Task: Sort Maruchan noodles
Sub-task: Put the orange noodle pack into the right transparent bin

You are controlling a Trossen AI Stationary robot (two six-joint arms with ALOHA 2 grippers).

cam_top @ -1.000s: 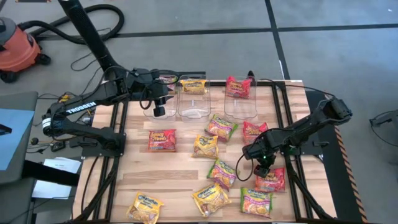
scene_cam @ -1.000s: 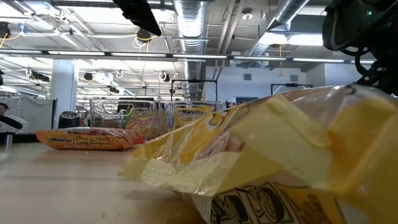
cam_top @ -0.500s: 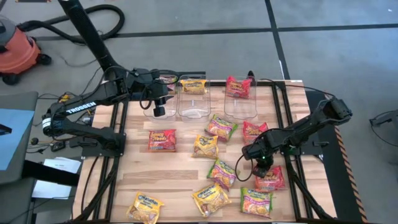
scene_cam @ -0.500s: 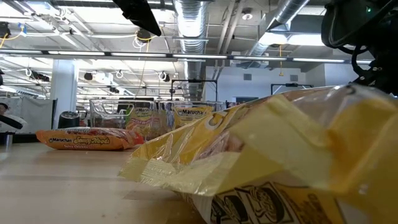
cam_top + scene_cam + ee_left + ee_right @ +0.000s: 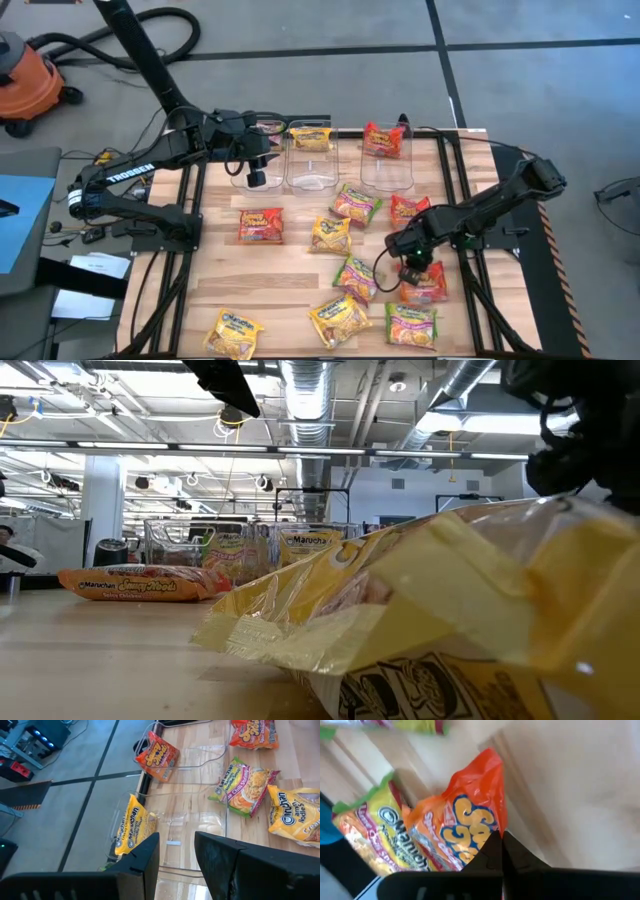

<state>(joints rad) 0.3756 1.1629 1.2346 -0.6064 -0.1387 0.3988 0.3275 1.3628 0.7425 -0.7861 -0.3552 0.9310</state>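
Maruchan noodles packets in yellow, red-orange and green-with-pink lie scattered on the wooden table (image 5: 290, 270). My right gripper (image 5: 411, 268) stands at the table's right side, pointing steeply down, shut on a red-orange packet (image 5: 425, 284) (image 5: 465, 827). A green packet (image 5: 412, 324) (image 5: 367, 837) lies just nearer. My left gripper (image 5: 256, 178) (image 5: 176, 855) hovers open over the left of three clear bins (image 5: 256, 160), holding nothing. The middle bin holds a yellow packet (image 5: 311, 138) (image 5: 131, 827), the right bin a red-orange one (image 5: 383, 140) (image 5: 158, 755). My right gripper pinches the red-orange packet's edge (image 5: 495, 827) between its two fingers, at the packet's far left side (image 5: 414, 275). The fingers come from above, slanting down. The packet hangs tilted below them; whether its lower end is still on the table, I cannot tell.
Other loose packets lie at the table's middle (image 5: 331, 234) and near edge (image 5: 234, 333). One yellow packet (image 5: 450, 620) fills the low view's foreground. A red-orange packet (image 5: 261, 226) lies toward the left. Black rails (image 5: 455, 200) run along both table sides.
My right gripper has shut on the red-orange packet's edge and risen a little, tipping slightly. The packet's held edge has come up and the packet has been drawn a short way toward the table's left; it now looks tilted and crumpled instead of lying flat.
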